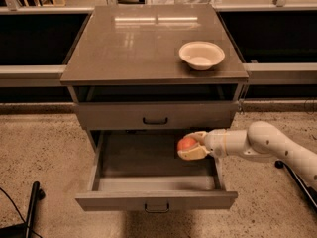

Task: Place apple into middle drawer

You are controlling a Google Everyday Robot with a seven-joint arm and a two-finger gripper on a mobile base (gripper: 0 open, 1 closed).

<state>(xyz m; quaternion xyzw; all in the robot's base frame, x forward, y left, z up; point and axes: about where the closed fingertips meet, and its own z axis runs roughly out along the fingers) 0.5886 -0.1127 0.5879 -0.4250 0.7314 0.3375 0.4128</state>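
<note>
The red-orange apple (186, 143) is held between the cream fingers (191, 155) of my gripper (191, 145), which is shut on it. The arm reaches in from the right. The apple hangs over the right part of the middle drawer (156, 200), which is pulled out wide, its grey inside showing and nothing else in it. The apple is a little above the drawer floor, close to the right wall. The upper drawer front (155, 115) above it is closed.
A cream-white bowl (201, 54) stands on the cabinet top (129, 43) at the right. A dark pole (32, 202) and cable lie on the speckled floor at lower left. A dark stand leg (297, 177) is behind the arm on the right.
</note>
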